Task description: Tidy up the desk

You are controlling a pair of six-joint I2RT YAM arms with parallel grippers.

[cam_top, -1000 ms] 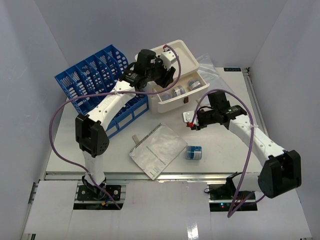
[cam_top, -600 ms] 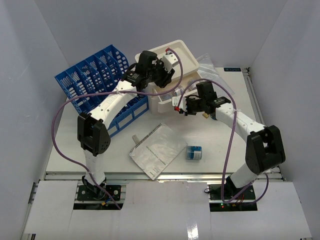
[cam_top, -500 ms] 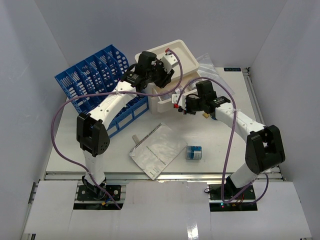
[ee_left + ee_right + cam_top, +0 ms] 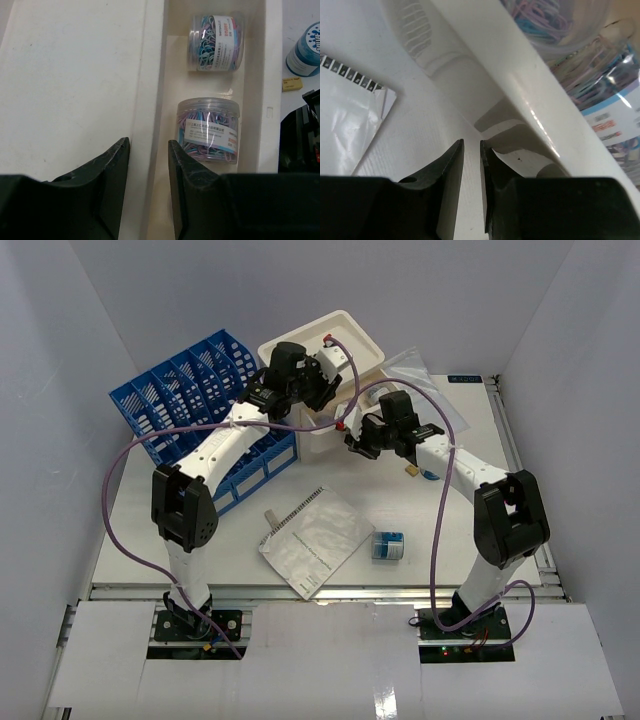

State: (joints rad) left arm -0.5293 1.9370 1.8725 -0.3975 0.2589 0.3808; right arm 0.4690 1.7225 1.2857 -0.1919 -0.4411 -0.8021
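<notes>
The white desk (image 4: 150, 530) carries a cream drawer box (image 4: 350, 335) at the back centre. Its open drawer (image 4: 252, 100) holds two clear jars of coloured paper clips, one near (image 4: 207, 130) and one far (image 4: 216, 42). My left gripper (image 4: 318, 390) (image 4: 149, 142) straddles the drawer's side wall (image 4: 152, 100), one finger outside and one inside, not yet closed on it. My right gripper (image 4: 362, 440) (image 4: 471, 143) hovers above the desk at the drawer's front, under its lip (image 4: 520, 75). Its jaws are nearly together with nothing between them.
A blue file organizer (image 4: 190, 390) stands at the back left. A silvery packet with a paper (image 4: 315, 540) and a small blue-white jar (image 4: 388, 545) lie in front. A clear bag (image 4: 420, 365) lies behind. A blue jar (image 4: 304, 50) and a tan block (image 4: 292, 83) sit beside the drawer.
</notes>
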